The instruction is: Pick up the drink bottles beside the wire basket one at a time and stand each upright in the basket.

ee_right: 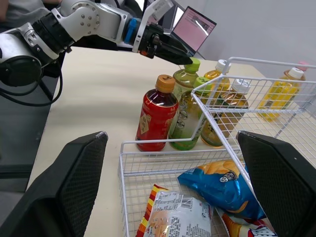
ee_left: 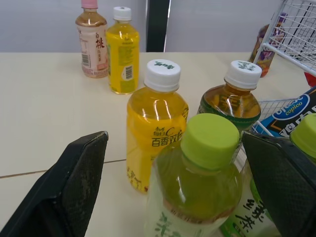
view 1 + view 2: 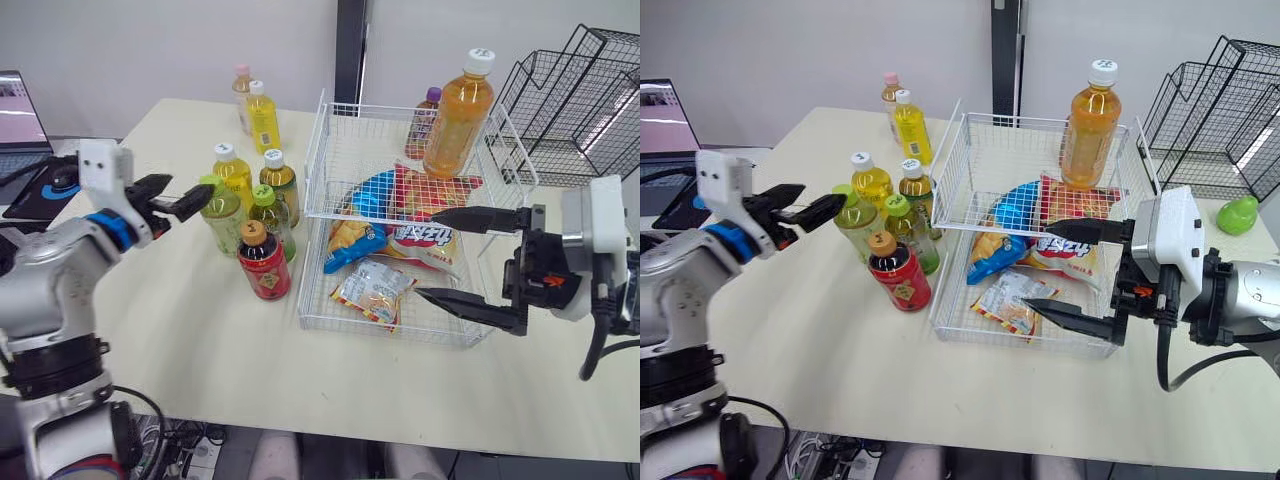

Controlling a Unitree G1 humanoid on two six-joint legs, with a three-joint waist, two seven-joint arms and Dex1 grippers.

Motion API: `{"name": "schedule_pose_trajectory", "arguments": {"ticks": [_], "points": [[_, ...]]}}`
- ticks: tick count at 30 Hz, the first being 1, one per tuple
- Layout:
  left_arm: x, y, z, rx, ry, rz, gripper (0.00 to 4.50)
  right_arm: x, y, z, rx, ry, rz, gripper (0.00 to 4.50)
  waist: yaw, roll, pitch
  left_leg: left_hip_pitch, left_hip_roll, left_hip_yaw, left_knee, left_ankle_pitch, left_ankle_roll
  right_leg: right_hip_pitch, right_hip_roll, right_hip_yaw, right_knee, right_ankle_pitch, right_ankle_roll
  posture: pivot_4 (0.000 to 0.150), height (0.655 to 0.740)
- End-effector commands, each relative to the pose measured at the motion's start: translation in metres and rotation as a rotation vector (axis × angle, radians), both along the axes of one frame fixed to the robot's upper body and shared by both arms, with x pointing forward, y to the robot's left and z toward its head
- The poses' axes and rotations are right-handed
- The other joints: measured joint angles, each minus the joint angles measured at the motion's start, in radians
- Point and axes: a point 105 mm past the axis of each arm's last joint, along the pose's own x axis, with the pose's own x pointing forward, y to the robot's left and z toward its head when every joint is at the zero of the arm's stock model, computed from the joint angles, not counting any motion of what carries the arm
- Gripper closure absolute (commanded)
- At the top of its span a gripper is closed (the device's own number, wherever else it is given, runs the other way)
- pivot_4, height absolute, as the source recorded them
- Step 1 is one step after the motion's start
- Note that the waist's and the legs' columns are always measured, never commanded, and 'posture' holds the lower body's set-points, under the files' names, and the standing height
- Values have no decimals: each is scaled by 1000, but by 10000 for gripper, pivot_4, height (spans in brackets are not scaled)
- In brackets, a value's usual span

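L gripper [image 3: 188, 192] spread, empty, at green-cap bottle [image 3: 222, 215]; R gripper [image 3: 424, 254] released too. Looks full, heavyish, slick plastic; grip mid-body.

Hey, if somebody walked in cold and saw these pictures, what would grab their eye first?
First, the tall orange bottle upright at the far end of the wire basket, behind bright snack bags. Next, the small bottles clustered left of the basket, where the left gripper is open on either side of a green-capped bottle. The right gripper hangs open at the basket's near right corner.
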Motion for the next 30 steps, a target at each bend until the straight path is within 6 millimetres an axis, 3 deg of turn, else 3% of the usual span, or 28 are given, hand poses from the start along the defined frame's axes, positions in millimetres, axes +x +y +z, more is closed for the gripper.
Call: {"name": "schedule_pose_trajectory", "arguments": {"ticks": [1,10,13,22,25,30], "points": [[7,-3,12,31,-69,60,123,-2,1,6,-10,-31,7,0,0,0,0,0,0,0,0,0,0,0,0,0,0,0,0,1500,6978],[12,-20,12,17,-91,36,123,0,0,6,-7,-30,-2,0,0,0,0,0,0,0,0,0,0,0,0,0,0,0,0,1500,6978],[11,-24,11,4,-83,17,5917,1,-1,7,-7,-31,-4,0,0,0,0,0,0,0,0,0,0,0,0,0,0,0,0,1500,6978],[6,-23,15,20,-101,3,31212,1,-3,7,-4,-42,-24,0,0,0,0,0,0,0,0,0,0,1,0,0,0,0,0,1500,6978],[1,-17,26,43,-130,-7,31324,5,-6,9,1,-61,-53,0,0,0,0,0,0,0,0,0,0,1,0,0,-1,0,0,1500,6978],[-15,-15,67,117,-167,-140,31324,9,-8,16,50,-77,-85,0,-3,-1,1,0,1,-1,-1,0,0,0,1,-1,-1,0,0,1500,6978]]}}
